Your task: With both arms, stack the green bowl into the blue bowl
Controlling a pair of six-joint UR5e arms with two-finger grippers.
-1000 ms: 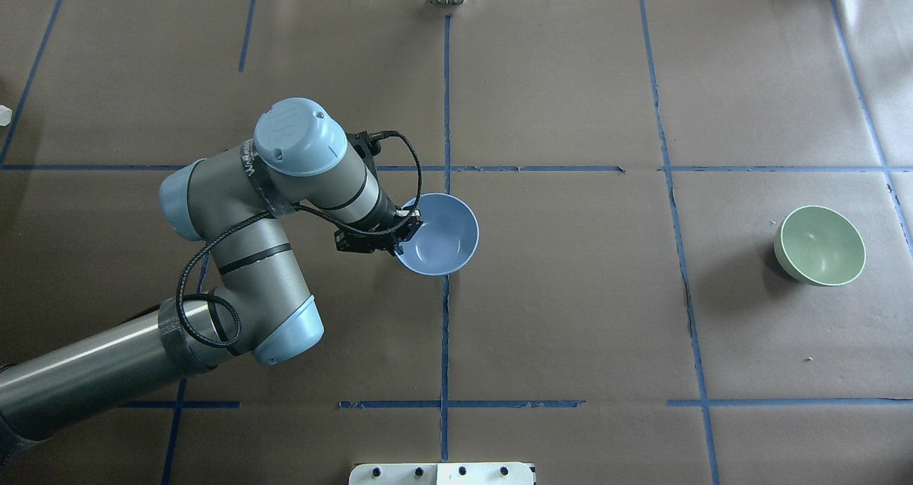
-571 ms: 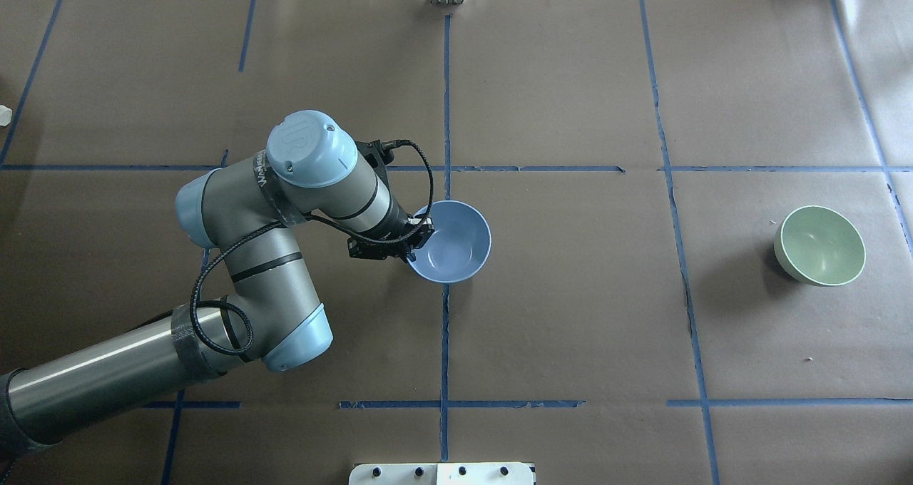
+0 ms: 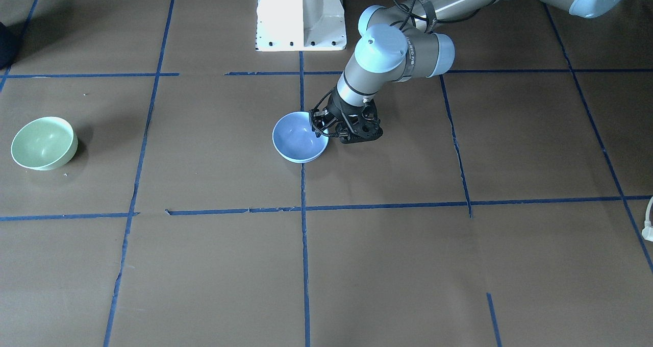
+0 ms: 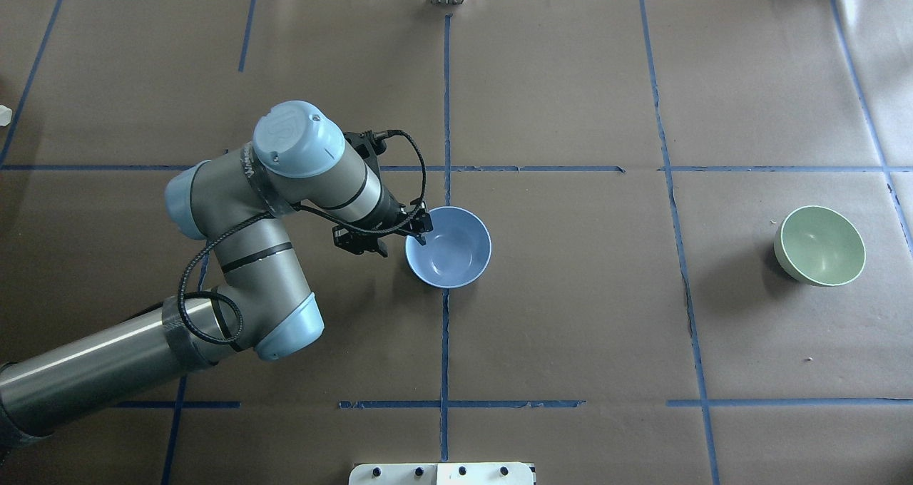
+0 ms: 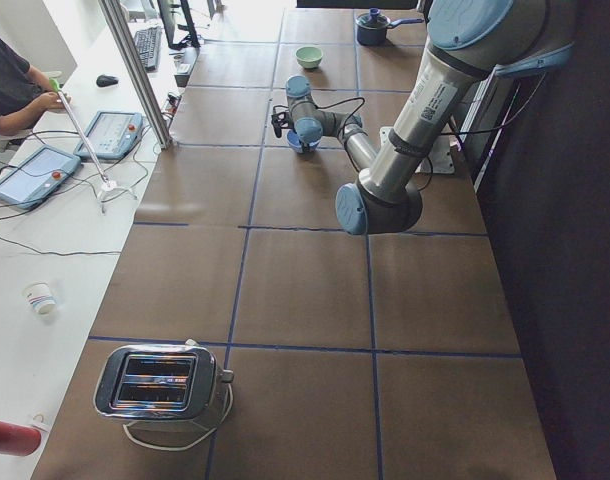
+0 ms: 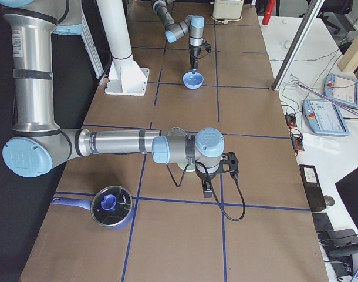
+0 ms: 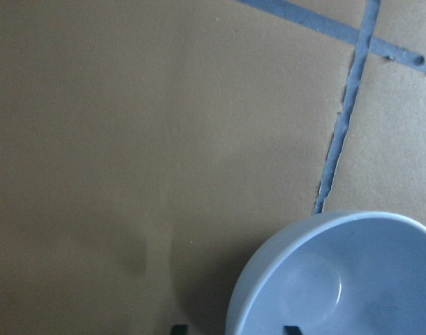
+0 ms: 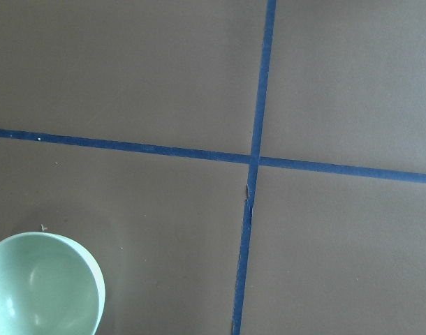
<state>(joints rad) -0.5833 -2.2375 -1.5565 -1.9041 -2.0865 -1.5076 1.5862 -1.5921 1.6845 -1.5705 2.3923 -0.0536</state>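
Note:
The blue bowl (image 4: 453, 249) sits upright on the table near the centre line, also in the front view (image 3: 298, 142) and the left wrist view (image 7: 339, 279). My left gripper (image 4: 417, 232) is open at the bowl's left rim. One fingertip (image 7: 178, 328) is outside the rim and the other is inside; neither presses on it. The green bowl (image 4: 820, 246) sits alone at the far right, also in the front view (image 3: 43, 143) and at the lower left of the right wrist view (image 8: 42, 286). My right gripper (image 6: 206, 189) shows only in the exterior right view, and it is open.
The white pedestal base (image 3: 301, 15) stands at the robot's side of the table. A toaster (image 5: 160, 385) sits at the table's left end and a lidded blue pot (image 6: 111, 205) at its right end. Blue tape lines cross the brown paper cover.
The blue bowl moved a little to the right and now sits level on the table. The left arm has barely moved, and its fingers stand apart at the rim.

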